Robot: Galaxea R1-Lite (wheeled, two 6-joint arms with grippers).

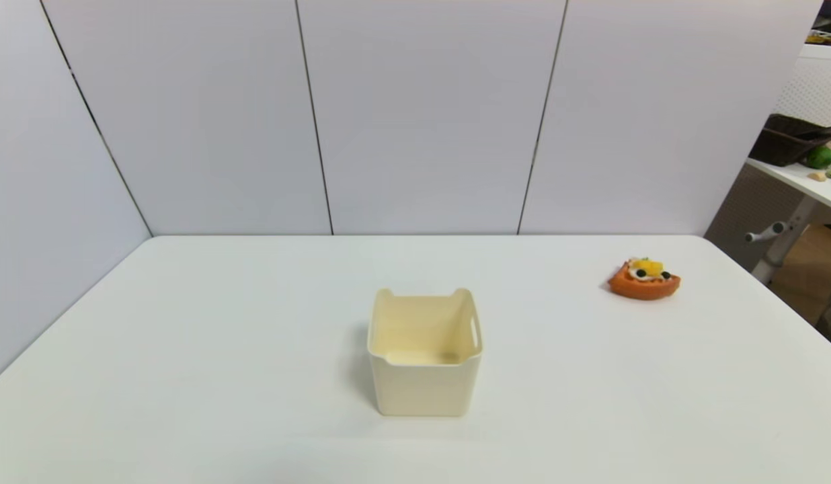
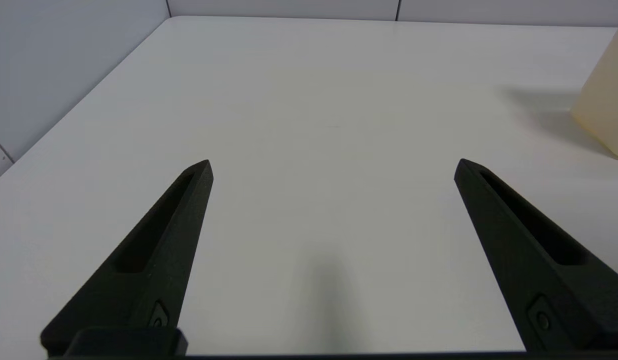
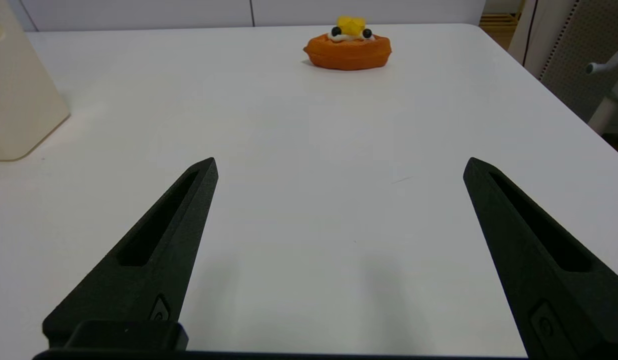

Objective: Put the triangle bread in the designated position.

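White worktop [image 1: 254,349] is carrying two things in the head view. Sitting near its middle is a cream box [image 1: 425,353], open at the top, with nothing visible inside. The triangle bread [image 1: 644,278] is lying flat on the worktop well apart from the box, toward the robot's right and near the far right corner, with its curved orange-brown crust facing the robot and white cream, yellow fruit and dark berries sitting on top.

Neither arm is showing in the head view. In the right wrist view, the right gripper [image 3: 339,165] is hanging low over bare worktop with its two black fingers [image 3: 159,245] spread wide and nothing between them. The triangle bread [image 3: 347,46] is lying well ahead of the fingertips, untouched, and a side wall of the cream box [image 3: 19,95] is showing at that picture's edge.

In the left wrist view, the left gripper [image 2: 334,165] is likewise hanging just above plain worktop, fingers [image 2: 159,240] released and wide apart, holding nothing. A corner of the cream box [image 2: 606,105] is showing off to one side, well clear of the fingers, and is casting a soft shadow on the worktop beside it.
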